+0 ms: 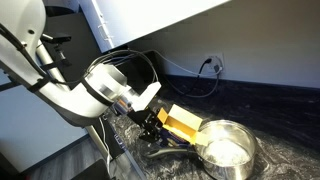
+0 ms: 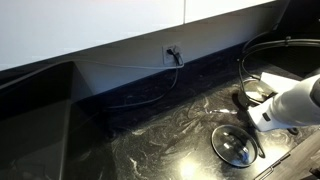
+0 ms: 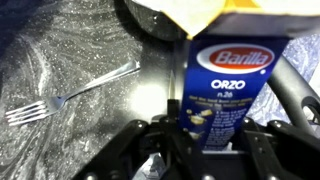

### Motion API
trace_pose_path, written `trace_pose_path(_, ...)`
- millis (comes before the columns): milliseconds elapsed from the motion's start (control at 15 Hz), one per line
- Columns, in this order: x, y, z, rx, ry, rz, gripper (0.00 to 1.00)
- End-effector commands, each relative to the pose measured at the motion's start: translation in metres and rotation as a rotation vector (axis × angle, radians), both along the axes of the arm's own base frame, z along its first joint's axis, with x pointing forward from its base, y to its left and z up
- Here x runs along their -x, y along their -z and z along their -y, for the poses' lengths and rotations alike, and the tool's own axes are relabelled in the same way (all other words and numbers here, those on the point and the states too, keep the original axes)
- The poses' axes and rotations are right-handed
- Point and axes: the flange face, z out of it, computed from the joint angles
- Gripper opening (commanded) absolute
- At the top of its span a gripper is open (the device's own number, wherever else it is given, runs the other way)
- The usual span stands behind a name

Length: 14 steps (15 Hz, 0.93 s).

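My gripper (image 3: 212, 135) is shut on a blue Barilla orzo pasta box (image 3: 222, 80), whose top flap is open and tan. In an exterior view the box (image 1: 181, 122) is held tilted next to a steel pot (image 1: 228, 150) on the dark marbled counter, with the gripper (image 1: 153, 126) at its lower end. A silver fork (image 3: 70, 95) lies on the counter to the left of the box in the wrist view. In an exterior view a glass pot lid (image 2: 236, 146) lies flat on the counter below the arm (image 2: 290, 104).
A wall outlet (image 2: 171, 53) with a black cable plugged in sits above the counter's backsplash; it also shows in an exterior view (image 1: 212, 64). The pot's black handle (image 1: 165, 152) points toward the gripper. A dark boxy object stands at the counter's end.
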Motion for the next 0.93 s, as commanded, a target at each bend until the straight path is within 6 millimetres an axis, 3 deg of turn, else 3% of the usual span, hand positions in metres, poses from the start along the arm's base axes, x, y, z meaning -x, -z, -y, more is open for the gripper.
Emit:
trace_pose_path(0, -0.013, -0.015, 0.007, -0.082, -0.005, -0.035, 0.18)
trace_pose_path(333, -0.024, -0.029, 0.008, -0.161, 0.007, -0.104, 0.18)
trace_pose_path(867, -0.032, -0.068, 0.013, -0.185, 0.009, -0.130, 0.18)
